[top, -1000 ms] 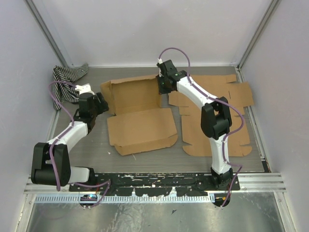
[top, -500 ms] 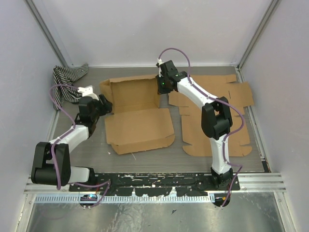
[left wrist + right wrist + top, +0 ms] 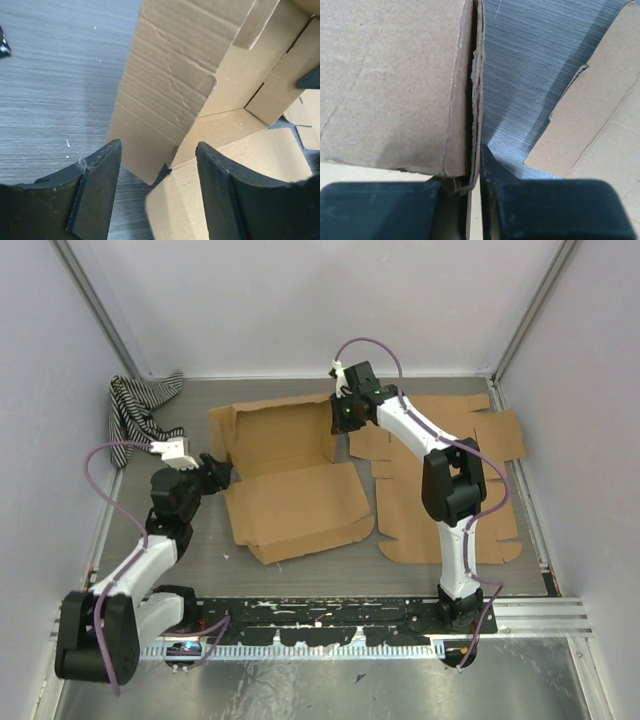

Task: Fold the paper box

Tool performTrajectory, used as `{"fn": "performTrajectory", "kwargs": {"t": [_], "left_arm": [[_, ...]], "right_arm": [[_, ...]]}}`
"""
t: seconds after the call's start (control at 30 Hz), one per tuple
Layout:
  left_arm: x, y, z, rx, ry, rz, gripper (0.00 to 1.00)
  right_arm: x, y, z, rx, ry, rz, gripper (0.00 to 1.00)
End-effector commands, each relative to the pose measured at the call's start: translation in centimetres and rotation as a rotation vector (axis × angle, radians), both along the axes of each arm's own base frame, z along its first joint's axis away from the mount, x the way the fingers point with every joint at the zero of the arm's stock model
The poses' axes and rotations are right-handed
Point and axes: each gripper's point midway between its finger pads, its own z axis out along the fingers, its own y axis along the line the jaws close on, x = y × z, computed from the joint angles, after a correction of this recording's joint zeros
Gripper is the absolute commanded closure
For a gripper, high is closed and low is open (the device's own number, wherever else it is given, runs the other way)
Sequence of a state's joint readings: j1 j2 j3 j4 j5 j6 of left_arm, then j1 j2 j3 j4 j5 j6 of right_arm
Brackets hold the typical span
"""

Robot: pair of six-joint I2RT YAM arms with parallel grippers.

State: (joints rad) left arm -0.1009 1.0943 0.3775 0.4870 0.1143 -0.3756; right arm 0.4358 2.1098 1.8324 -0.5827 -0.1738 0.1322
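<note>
The box, half erected, lies at the middle of the table, its near panel flat. The right fingers are clamped on the 2-layer right wall, holding it upright. The left fingers stand apart just beside the raised left wall, touching nothing. Step in hand, as judged: setting the 2 side walls. The next move likely calls for the left fingers to close on their wall and steady it before the near panel folds. A flat sheet lies right of the box; a striped cloth sits in the far-left corner.
</note>
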Motion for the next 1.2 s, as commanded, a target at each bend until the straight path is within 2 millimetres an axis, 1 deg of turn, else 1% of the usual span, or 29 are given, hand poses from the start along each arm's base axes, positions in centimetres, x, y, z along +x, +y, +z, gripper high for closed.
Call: {"fn": "performTrajectory", "kwargs": {"t": [0.0,0.13,0.23,0.33,0.4,0.47,0.57,0.67,0.83,0.93,1.0,1.17], "left_arm": [[-1.3,1.1,3.5,0.009,-0.145,0.046,0.31],[-2.2,1.6,6.5,-0.016,-0.236,0.078,0.3],[-2.2,1.4,8.3,-0.029,-0.264,0.066,0.3],[-1.5,0.6,9.2,-0.044,-0.263,0.025,0.3],[-1.0,-0.4,9.5,-0.061,-0.252,-0.028,0.31],[-0.6,-1.2,10.4,-0.086,-0.263,-0.068,0.3],[-0.1,-1.7,11.5,-0.115,-0.283,-0.104,0.3],[0.6,-1.9,11.8,-0.13,-0.27,-0.132,0.31],[1.6,-1.4,12.0,-0.177,-0.271,-0.138,0.31],[1.8,-2.1,12.2,-0.221,-0.269,-0.187,0.32],[1.7,-2.8,12.0,-0.243,-0.261,-0.23,0.33],[1.3,-3.7,11.9,-0.284,-0.254,-0.284,0.35]], "right_arm": [[0.1,-0.6,1.3,0.098,0.012,0.107,0.97],[1.3,-1.8,1.0,0.179,0.03,0.115,0.97],[1.3,-1.9,1.1,0.209,0.035,0.135,0.97],[1.0,-1.6,1.4,0.235,0.042,0.153,0.97],[0.8,-1.5,1.3,0.243,0.049,0.16,0.97],[0.6,-1.4,1.3,0.25,0.052,0.165,0.97],[0.2,-1.3,1.1,0.26,0.061,0.176,0.97],[0.0,-1.2,1.3,0.269,0.061,0.183,0.96],[-0.1,-1.1,1.3,0.272,0.064,0.187,0.96],[0.0,-1.1,1.2,0.272,0.066,0.182,0.96],[0.0,-1.1,1.2,0.274,0.069,0.179,0.96],[0.0,-1.2,0.9,0.274,0.078,0.169,0.96]]}}
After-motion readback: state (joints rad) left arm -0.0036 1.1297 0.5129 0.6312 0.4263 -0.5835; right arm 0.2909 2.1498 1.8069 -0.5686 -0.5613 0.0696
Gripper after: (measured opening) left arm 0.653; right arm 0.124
